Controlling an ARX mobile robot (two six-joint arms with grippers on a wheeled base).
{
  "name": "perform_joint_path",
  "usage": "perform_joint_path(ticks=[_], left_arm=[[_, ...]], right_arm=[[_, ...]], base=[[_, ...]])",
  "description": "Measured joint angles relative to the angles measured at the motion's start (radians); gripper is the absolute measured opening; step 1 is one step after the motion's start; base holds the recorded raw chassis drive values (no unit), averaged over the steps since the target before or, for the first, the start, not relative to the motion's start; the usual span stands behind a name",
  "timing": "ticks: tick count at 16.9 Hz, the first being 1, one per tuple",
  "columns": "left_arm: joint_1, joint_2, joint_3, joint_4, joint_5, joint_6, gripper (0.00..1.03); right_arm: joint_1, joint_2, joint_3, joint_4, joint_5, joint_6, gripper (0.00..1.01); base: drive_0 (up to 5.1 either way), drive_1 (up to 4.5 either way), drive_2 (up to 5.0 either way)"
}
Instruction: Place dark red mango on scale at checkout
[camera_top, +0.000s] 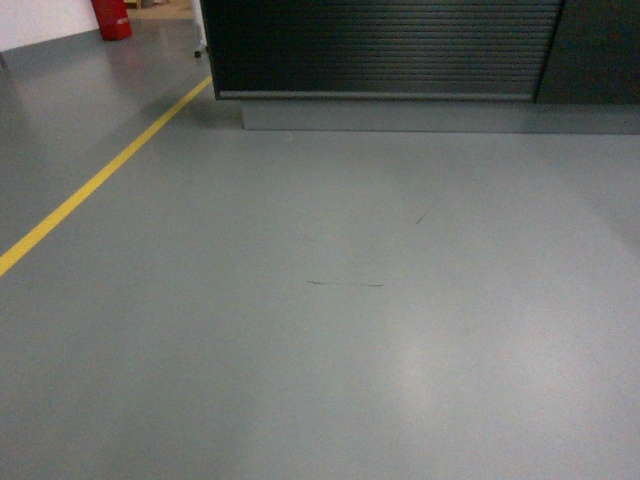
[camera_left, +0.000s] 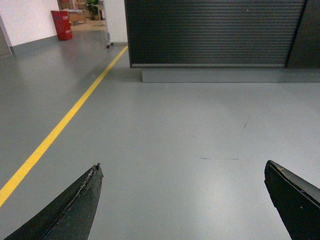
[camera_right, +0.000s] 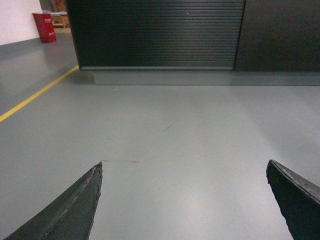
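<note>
1. The black checkout worktop (camera_top: 385, 50), with its horizontally ribbed dark front and grey base plinth, stands at the far side of the smooth grey floor (camera_top: 330, 330).
2. A yellow floor line (camera_top: 95, 185) runs diagonally on the left toward a red object (camera_top: 112, 18) by the wall.
3. The left claw (camera_left: 182, 197) is spread wide, grasping nothing.
4. The right claw (camera_right: 185, 197) is likewise released and bare.
5. The mango and the scale appear in no view.

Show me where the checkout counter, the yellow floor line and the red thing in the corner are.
checkout (camera_top: 380, 45), head view, on its ribbed dark front panel.
yellow floor line (camera_left: 65, 120), left wrist view, midway along the stripe.
red object (camera_left: 62, 25), left wrist view, on its front face.
</note>
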Motion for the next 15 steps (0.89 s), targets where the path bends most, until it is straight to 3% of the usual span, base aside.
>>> perform_joint_path(ticks=[4, 15], left_arm=[[0.0, 0.0, 0.0, 0.0, 0.0, 0.0, 0.98], [0.0, 0.0, 0.0, -0.001, 0.0, 0.0, 0.98]], right_arm=[[0.0, 0.0, 0.0, 0.0, 0.0, 0.0, 0.98], [0.0, 0.0, 0.0, 0.0, 0.0, 0.0, 0.98]], base=[[-0.1, 1.66, -1.9], [-0.1, 3.93, -4.1]])
